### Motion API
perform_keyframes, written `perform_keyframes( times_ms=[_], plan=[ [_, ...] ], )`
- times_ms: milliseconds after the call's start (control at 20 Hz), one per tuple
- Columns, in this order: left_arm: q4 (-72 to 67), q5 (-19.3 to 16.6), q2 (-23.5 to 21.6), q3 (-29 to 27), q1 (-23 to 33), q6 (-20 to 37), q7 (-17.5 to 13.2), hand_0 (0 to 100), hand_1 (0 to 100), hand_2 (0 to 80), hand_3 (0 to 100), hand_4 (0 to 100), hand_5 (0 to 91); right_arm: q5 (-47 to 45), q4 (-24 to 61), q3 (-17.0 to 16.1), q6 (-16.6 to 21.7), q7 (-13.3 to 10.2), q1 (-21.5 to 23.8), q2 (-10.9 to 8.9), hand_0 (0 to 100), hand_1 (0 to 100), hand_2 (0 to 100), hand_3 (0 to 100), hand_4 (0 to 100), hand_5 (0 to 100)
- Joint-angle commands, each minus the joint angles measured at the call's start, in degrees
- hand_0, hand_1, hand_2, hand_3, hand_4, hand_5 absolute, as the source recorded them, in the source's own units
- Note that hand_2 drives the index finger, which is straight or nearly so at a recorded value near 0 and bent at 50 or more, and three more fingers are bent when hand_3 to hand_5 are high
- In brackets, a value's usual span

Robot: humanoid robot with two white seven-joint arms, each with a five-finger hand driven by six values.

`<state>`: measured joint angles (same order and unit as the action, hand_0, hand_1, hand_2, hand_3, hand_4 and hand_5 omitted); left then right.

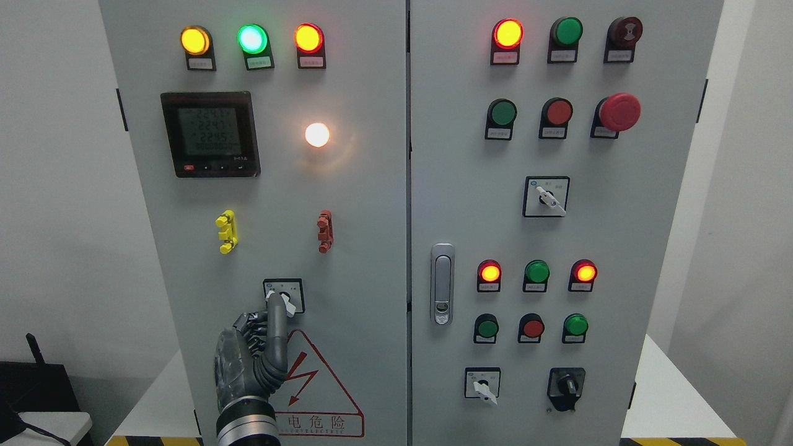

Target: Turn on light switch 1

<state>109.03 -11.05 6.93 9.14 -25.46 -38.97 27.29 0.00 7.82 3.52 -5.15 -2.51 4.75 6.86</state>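
Observation:
A small rotary switch [289,301] with a white lever sits low on the left door of the grey cabinet [359,248]; the lever points down and to the right. My left hand [257,347] rises from the bottom edge just below it. Its index finger [275,319] is stretched upward with the tip against the switch knob, while the other fingers are curled into the palm and hold nothing. Above the switch, a round white lamp [317,134] glows brightly. The right hand does not show.
The left door also carries a digital meter [209,133], yellow [226,231] and red [324,230] clips, three lit lamps on top and a warning triangle [313,387]. The right door has a latch handle [442,283], many buttons, selector switches and a red emergency stop [619,111].

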Motion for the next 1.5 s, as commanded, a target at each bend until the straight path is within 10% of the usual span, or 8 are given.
perform_keyframes(
  times_ms=[0,551,1052,1203,1453],
  plan=[
    [1.0,0.2,0.0,0.1,1.5,1.6,0.0,27,15,49.2,73,86,85.0,-1.0,0.0,0.0,0.0,0.0,0.0,0.0,12,39,0,0,0,0],
    [3.0,0.9,-0.2,-0.6,8.7,7.8,-1.1,27,17,52.2,77,88,85.2,-1.1,0.0,0.0,0.0,0.0,0.0,0.0,12,39,0,0,0,0],
    [1.7,7.8,-2.9,-14.2,33.3,40.6,-11.9,27,19,53.1,80,89,83.0,-1.1,0.0,0.0,0.0,0.0,0.0,0.0,12,39,0,0,0,0],
    [-4.3,10.6,-4.3,-21.4,40.5,51.8,-15.7,28,17,51.4,78,82,54.3,-1.0,0.0,0.0,0.0,0.0,0.0,0.0,12,39,0,0,0,0],
    [-22.3,13.0,-6.5,-32.5,45.9,71.5,-21.9,28,8,32.5,56,68,48.4,-1.1,0.0,0.0,0.0,0.0,0.0,0.0,12,39,0,0,0,0]
  ],
)
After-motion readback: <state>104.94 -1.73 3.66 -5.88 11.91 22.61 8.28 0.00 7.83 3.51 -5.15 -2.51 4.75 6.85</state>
